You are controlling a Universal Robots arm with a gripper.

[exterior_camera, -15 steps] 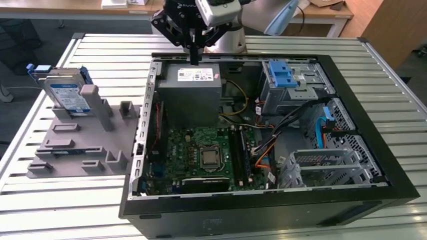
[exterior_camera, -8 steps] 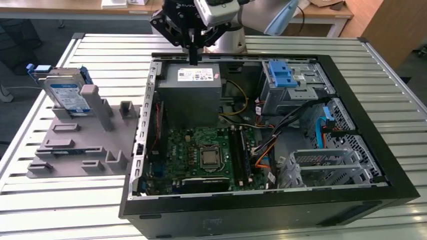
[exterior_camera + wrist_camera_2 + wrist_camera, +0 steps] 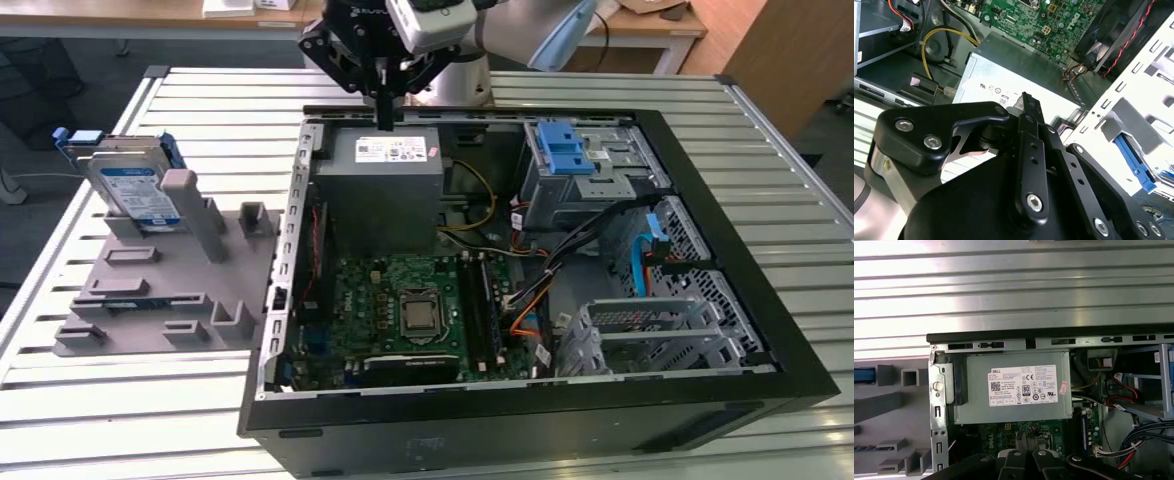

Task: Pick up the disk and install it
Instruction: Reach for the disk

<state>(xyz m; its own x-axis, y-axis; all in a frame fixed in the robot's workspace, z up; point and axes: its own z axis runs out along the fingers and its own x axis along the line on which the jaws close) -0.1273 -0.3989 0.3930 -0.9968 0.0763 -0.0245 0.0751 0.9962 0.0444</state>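
**Operator:** Exterior view first. Where do I stand?

**Spotter:** Your black two-finger gripper (image 3: 386, 118) hangs with its fingers pressed together on nothing. It is just above the large grey metal power supply box (image 3: 380, 195) inside the open black computer case (image 3: 534, 440). The disk (image 3: 134, 190), a flat silver hard drive with a white-and-blue label in a blue plastic carrier, stands on edge in the grey plastic fixture (image 3: 147, 300). That is at the exterior view's left, outside the case and well apart from you.

**Operator:** So what could go wrong?

**Spotter:** Two things, I'd judge. If you descend here, you would strike the power supply box, not the disk. If you travel low toward the fixture, you could clip the case wall.

**Operator:** And the second wrist view?

**Spotter:** The gripper (image 3: 1026, 100) is clenched and empty over the box (image 3: 1004, 70). Thin yellow wires (image 3: 949, 32) loop close by, and a low sweep could snag them.

**Operator:** First wrist view?

**Spotter:** The gripper (image 3: 1023, 441) shows against the green circuit board (image 3: 1054, 435), but it is above the box (image 3: 974, 410). Closed fingers cannot straddle the carrier. If you arrive at the upright disk like that, you would likely knock it over.
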